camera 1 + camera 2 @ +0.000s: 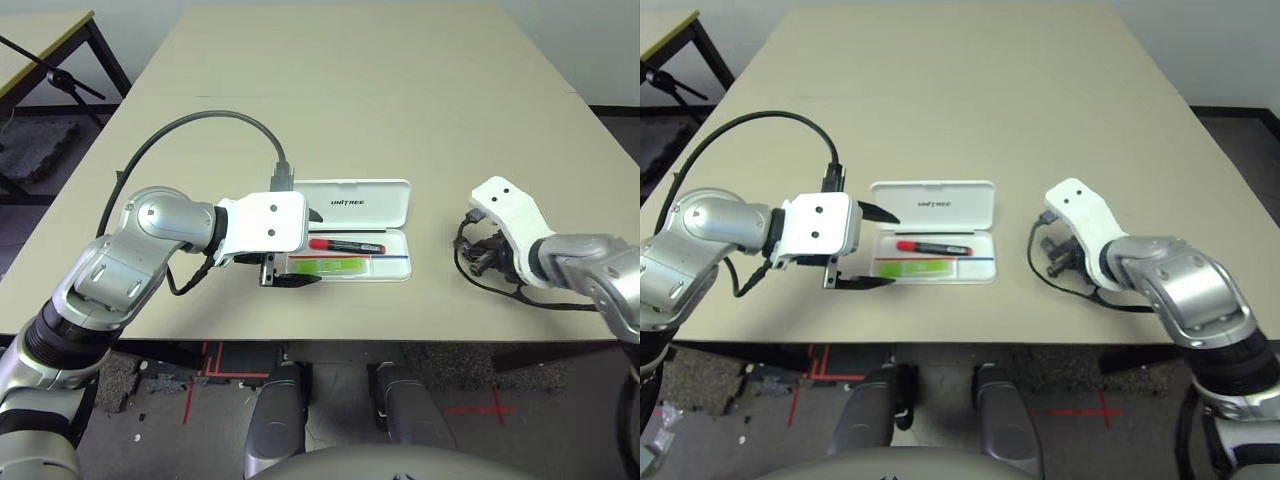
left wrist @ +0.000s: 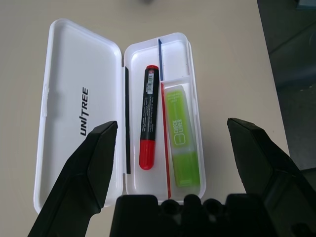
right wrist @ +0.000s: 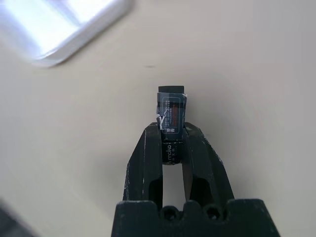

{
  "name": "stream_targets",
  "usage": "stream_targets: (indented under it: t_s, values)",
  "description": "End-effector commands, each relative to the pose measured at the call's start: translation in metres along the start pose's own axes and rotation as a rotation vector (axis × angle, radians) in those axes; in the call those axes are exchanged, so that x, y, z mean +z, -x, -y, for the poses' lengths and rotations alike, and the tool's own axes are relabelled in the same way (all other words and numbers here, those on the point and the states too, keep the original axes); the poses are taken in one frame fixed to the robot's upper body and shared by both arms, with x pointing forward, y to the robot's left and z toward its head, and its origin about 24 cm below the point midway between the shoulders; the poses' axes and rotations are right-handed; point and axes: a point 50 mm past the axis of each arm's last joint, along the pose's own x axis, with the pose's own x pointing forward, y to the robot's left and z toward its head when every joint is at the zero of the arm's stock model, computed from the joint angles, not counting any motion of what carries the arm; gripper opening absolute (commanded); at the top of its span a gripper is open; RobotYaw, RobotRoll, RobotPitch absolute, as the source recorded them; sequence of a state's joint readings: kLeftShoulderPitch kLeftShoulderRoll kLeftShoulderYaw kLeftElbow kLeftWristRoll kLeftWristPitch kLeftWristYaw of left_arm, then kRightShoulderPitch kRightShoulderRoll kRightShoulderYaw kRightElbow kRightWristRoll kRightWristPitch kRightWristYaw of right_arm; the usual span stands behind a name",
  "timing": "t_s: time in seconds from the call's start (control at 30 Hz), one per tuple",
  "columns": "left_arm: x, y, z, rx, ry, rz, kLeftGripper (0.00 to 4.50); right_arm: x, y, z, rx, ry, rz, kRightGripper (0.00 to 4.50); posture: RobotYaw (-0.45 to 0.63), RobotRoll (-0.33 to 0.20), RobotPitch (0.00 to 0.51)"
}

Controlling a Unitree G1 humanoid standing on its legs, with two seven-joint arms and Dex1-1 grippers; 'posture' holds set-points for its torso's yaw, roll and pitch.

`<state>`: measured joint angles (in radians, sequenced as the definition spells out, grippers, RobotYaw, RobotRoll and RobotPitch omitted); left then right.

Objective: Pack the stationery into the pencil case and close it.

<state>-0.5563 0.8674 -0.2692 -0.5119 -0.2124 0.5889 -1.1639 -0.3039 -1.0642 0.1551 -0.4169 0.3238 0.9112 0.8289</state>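
A wide beige table (image 1: 350, 90) carries the open white pencil case (image 1: 352, 230), its lid laid flat on the far side, with dark floor beyond the table's edges. The right end effector (image 3: 173, 136), well to the right of the case, is clamped on a small dark block (image 3: 172, 111). The left end effector (image 2: 170, 143) gapes wide at the case's left end, holding nothing; inside the case lie a red marker (image 2: 147, 123) and a lime-green highlighter (image 2: 183, 136), side by side.
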Motion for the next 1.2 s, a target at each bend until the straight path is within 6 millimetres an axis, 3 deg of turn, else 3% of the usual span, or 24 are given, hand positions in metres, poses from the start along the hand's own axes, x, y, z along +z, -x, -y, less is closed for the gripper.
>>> stream_targets:
  t_s: [0.03, 0.33, 0.6, 0.83, 1.2]
  values:
    - [0.001, -0.002, 0.001, -0.010, -0.008, -0.011, 4.50, -0.004, 0.004, 0.001, 0.107, 0.160, 0.000, 0.28, -0.01, 0.000, 0.132]
    - [0.000, -0.004, 0.004, -0.006, 0.003, -0.019, 4.50, 0.011, 0.000, 0.008, 0.214, 0.491, 0.024, 0.28, 0.01, 0.000, 0.133]
    - [-0.002, -0.003, 0.007, -0.002, 0.012, -0.037, 4.50, 0.041, -0.010, -0.003, 0.290, 0.563, 0.107, 0.28, 0.03, 0.000, 0.135]
    - [-0.001, -0.004, 0.008, 0.002, 0.009, -0.041, 4.50, 0.059, -0.031, -0.013, 0.309, 0.579, 0.148, 0.28, 0.06, 0.000, 0.131]
    - [-0.001, -0.004, 0.011, 0.015, 0.014, -0.049, 4.50, 0.053, -0.061, -0.027, 0.346, 0.594, 0.140, 0.28, 0.08, 0.000, 0.129]
